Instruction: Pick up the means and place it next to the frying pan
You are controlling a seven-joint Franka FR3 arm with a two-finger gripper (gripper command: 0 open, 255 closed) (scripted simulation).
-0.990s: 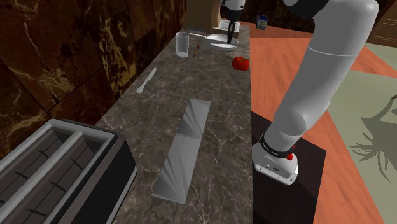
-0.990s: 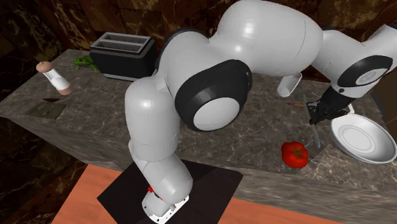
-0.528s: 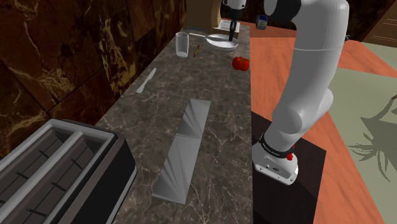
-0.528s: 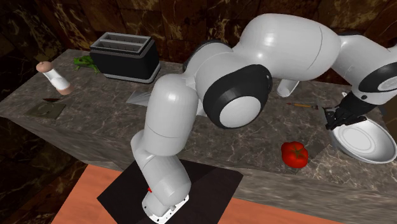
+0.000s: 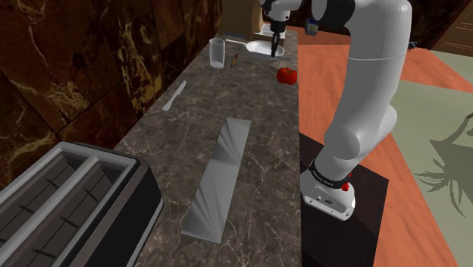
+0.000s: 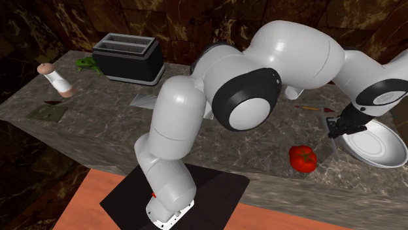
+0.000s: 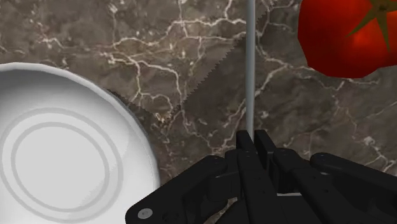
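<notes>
My black gripper [image 7: 253, 143] is shut on a knife, whose thin grey blade [image 7: 250, 76] points straight away from the fingers toward the dark marble counter. The blade throws a serrated shadow on the stone. A white round dish with a raised rim [image 7: 63, 153] lies close to one side of the gripper and a red tomato [image 7: 347, 35] lies off to the other side. In the second exterior view the gripper [image 6: 340, 124] hangs at the dish's [image 6: 376, 140] near rim, above the counter. In the shoulder view the gripper [image 5: 273, 34] is at the counter's far end, over the dish [image 5: 261, 48].
A clear glass [image 5: 217, 53], a small brown stick [image 5: 236, 59] and the tomato [image 5: 286, 74] stand near the dish. Closer along the counter lie a white utensil [image 5: 174, 95], a long grey box [image 5: 220, 178] and a black toaster [image 5: 68, 205]. A pepper mill [image 6: 55, 80] stands at the other end.
The arm's elbow has shifted slightly more upright and toward the counter. The gripper, still holding the knife, has shifted slightly along the dish's rim and stays at the counter's far end.
</notes>
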